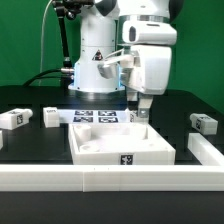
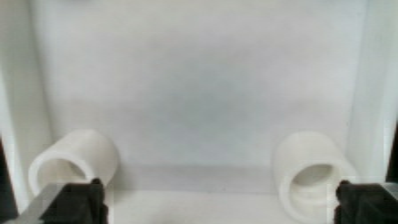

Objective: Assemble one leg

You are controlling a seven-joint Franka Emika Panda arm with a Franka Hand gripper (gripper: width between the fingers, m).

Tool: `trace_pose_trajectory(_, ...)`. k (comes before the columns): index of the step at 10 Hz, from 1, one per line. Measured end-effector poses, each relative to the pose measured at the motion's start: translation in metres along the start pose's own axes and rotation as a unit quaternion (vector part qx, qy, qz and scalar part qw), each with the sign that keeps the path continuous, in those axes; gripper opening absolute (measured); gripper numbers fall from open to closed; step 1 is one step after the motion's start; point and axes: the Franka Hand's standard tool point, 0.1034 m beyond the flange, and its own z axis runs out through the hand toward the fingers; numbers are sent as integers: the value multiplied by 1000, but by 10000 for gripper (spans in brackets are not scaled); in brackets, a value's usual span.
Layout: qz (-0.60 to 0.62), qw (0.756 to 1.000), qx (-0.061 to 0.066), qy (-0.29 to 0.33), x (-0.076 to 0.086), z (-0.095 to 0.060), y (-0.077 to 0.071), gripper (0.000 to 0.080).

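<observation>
The wide white tray-like panel [image 1: 105, 143] lies in the middle of the table. My gripper [image 1: 141, 116] hangs over its far right corner, fingers pointing down. In the wrist view the gripper [image 2: 221, 203] is open, with its black fingertips [image 2: 71, 202] wide apart and nothing between them. Beneath it is the panel's white face [image 2: 205, 100] with two round sockets [image 2: 75, 160] [image 2: 317, 160]. Small white tagged legs lie on the table: two at the exterior view's left [image 1: 12, 118] [image 1: 50, 117] and one at its right [image 1: 203, 122].
The marker board [image 1: 98, 116] lies just behind the panel, in front of the robot base [image 1: 95, 70]. A long white bar [image 1: 100, 181] runs along the front edge, and another white piece [image 1: 207, 151] sits at the exterior view's front right.
</observation>
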Motion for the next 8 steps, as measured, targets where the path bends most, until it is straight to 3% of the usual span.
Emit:
trace_pose_trajectory(5,5,1000,1,0,0,1,0,650)
trace_pose_trajectory(6,0,1000,-4,3,-1,3,-2,650)
trace_pose_trajectory(7,-2,1000,-9,9,-6,12,-18,650)
trace_pose_trajectory(8,1,1000,-1,10,-11,18,-33,650)
